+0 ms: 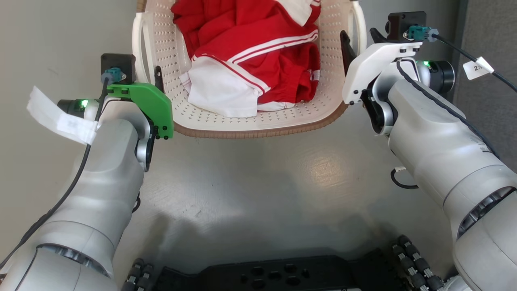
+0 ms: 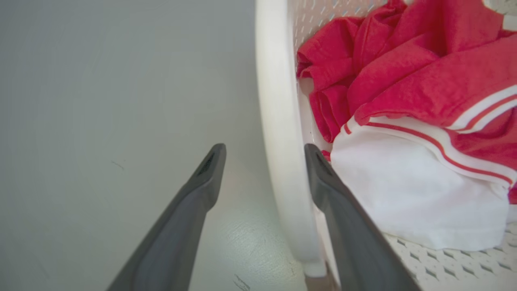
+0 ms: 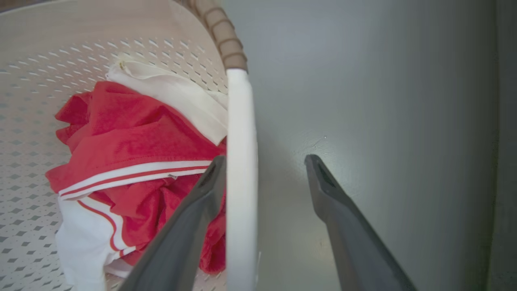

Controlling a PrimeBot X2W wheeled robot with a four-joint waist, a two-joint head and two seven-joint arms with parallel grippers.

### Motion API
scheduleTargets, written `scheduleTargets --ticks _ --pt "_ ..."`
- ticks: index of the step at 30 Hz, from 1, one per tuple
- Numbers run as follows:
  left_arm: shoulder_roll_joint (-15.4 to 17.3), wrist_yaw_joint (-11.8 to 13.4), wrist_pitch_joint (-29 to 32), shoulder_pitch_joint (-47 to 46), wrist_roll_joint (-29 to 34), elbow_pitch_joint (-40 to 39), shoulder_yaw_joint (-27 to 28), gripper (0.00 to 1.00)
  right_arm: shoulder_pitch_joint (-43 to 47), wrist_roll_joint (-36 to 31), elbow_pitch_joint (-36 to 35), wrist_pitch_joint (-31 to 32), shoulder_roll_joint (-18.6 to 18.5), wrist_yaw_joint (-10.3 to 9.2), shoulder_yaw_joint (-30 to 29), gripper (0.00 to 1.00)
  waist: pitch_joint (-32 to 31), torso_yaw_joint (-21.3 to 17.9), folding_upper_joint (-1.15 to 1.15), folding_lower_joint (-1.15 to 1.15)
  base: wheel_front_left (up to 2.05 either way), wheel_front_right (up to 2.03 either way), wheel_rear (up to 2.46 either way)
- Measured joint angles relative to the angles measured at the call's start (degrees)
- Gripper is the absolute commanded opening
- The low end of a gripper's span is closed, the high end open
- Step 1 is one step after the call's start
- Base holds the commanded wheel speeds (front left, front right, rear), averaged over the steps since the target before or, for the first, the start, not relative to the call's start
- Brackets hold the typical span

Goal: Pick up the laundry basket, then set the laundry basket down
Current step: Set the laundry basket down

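The left arm reaches forward from the lower left and the right arm from the lower right. Both forearms angle inward, so the wrists sit at the two sides of the laundry basket.

The left pincer is spread and straddles the basket's left handle. Its outer finger is over the grey floor, and its inner finger is inside the basket, just beside the handle. Whether that finger touches the handle cannot be told.

The right pincer is also spread, around the right handle. One finger is inside the basket, close against the white bar. The other finger is outside, apart from the bar and over the floor.

The basket lies straight ahead of the robot's base, between the two wrists and on the floor. Its open top faces up toward the head camera, and its handles point to the robot's left and right. The curved brown rim of its near side faces the robot. Its far end is cut off at the top of the head view, so its long axis cannot be told. Crumpled red and white clothes lie inside it.
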Motion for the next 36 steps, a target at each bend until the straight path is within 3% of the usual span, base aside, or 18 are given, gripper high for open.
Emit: scheduleTargets --ticks 24,36 --pt "0.07 -0.1 -3.41 4.33 -1.42 -2.59 2.66 1.0 2.87 0.31 -0.73 -1.4 -0.02 -0.02 -2.52 1.0 -12.09 -0.11 0.0 0.0 0.0 0.0 0.0" --pt "4.07 0.09 -3.41 10.78 1.22 -16.55 8.55 1.0 6.46 -5.76 -10.67 -1.47 -2.7 -0.05 -9.78 1.0 -21.49 -0.27 0.0 0.0 0.0 0.0 0.0"
